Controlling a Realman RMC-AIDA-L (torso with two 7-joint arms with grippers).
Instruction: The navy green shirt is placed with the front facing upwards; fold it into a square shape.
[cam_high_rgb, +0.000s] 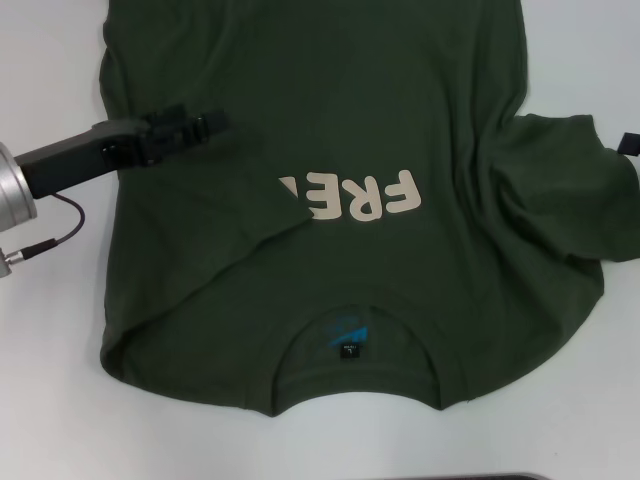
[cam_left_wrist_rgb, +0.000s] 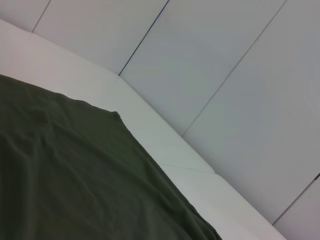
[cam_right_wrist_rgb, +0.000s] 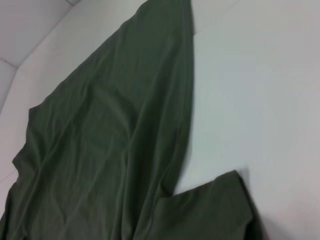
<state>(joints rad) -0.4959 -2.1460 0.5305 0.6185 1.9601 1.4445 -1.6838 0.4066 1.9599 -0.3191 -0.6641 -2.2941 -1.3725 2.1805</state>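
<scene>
table: plain white top (cam_high_rgb: 60, 420), matte, looks the same in all three feeds from where I'm sitting

room: left wrist cam catches pale wall panels (cam_left_wrist_rgb: 235, 75) with thin dark seams behind the table edge, not much else to see

shirt: the navy green shirt (cam_high_rgb: 330, 110) is spread across the middle of the table, collar end toward me, neck label (cam_high_rgb: 347, 340) showing inside the collar

print: cream lettering (cam_high_rgb: 375, 197) faces up, but the left side of the shirt is folded in over the chest and covers part of the word, so I only read "FRE"

sleeve: right sleeve (cam_high_rgb: 570, 190) is out flat-ish on the table, a bit rumpled

left gripper: left gripper (cam_high_rgb: 205, 125) reaches in from the left and sits over the folded-in left part of the shirt; honestly can't tell if the fingers are apart or pinching fabric

right gripper: only a dark sliver of it (cam_high_rgb: 629, 143) at the right edge, by the sleeve; can't tell its state either
</scene>
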